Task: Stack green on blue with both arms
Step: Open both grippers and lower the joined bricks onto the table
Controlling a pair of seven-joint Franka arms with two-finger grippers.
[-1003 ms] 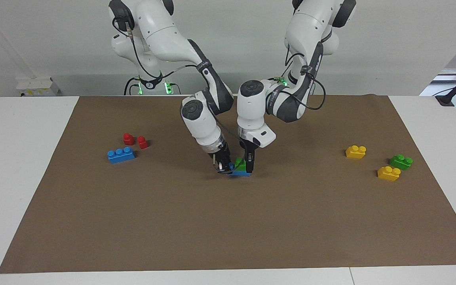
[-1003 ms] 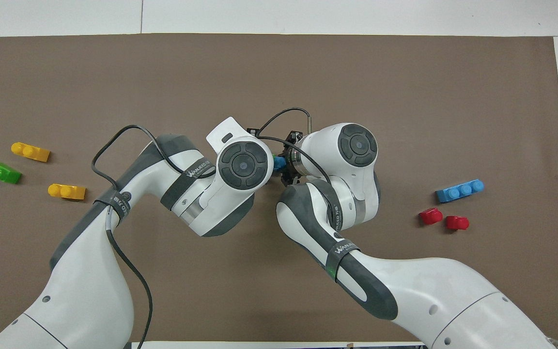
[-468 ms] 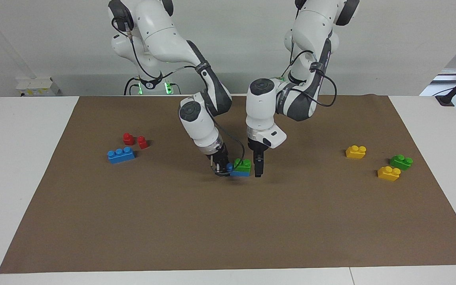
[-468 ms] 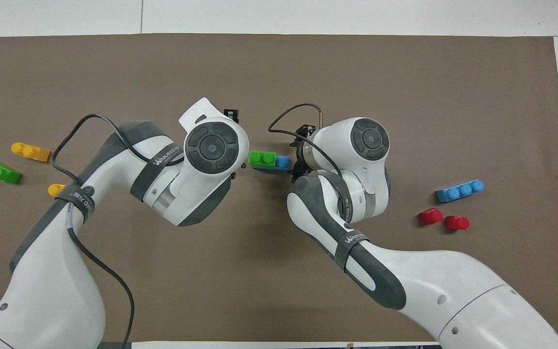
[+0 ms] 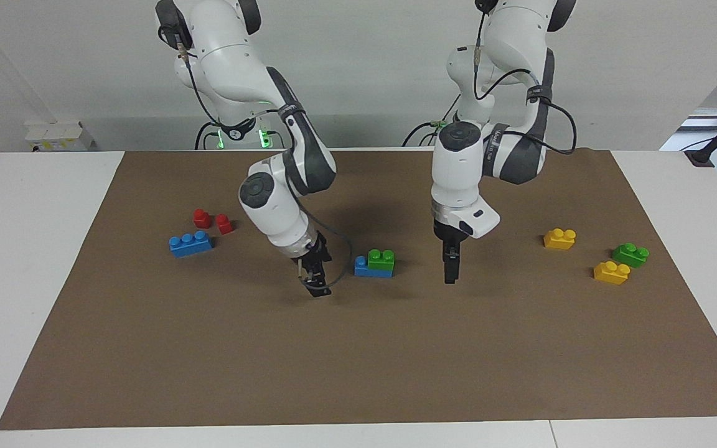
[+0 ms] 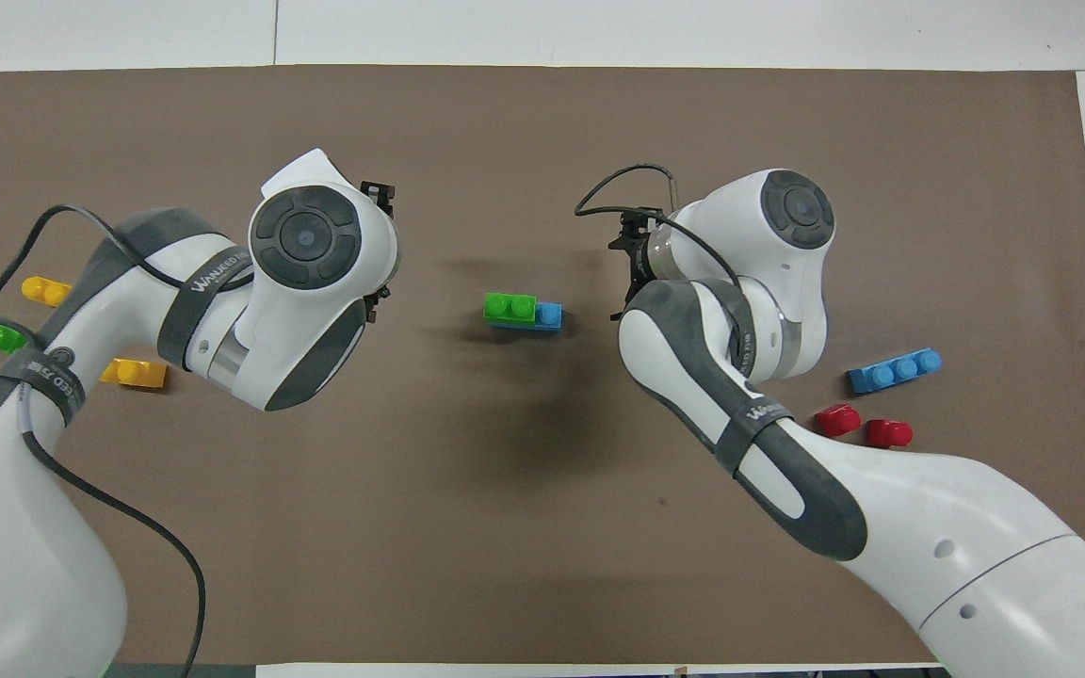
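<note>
My two arms have swung apart since a moment ago, when both hands crowded the middle of the brown mat (image 5: 147,348). My left gripper (image 5: 450,274) now hangs well above bare mat toward the left arm's end, beside the stack but clear of it, carrying nothing; I cannot tell how its fingers stand. My right gripper (image 5: 315,283) hangs tilted over the mat on the stack's right-arm side, also clear and carrying nothing, its fingers wide open.

Between them the blue brick (image 5: 365,269) lies on the mat at the middle, and the green brick (image 5: 381,258) sits on top of it, covering the end toward the left arm and leaving one blue stud bare toward the right arm. A second ago both grippers were closed in on this pair; now nothing touches it and it stands by itself. I judge the stacking done, with only the retreat left.

The spare pieces have not moved: another blue brick (image 5: 190,243) and two red bricks (image 5: 212,221) toward the right arm's end, a second green brick (image 5: 630,254) and two yellow bricks (image 5: 585,256) toward the left arm's end.
</note>
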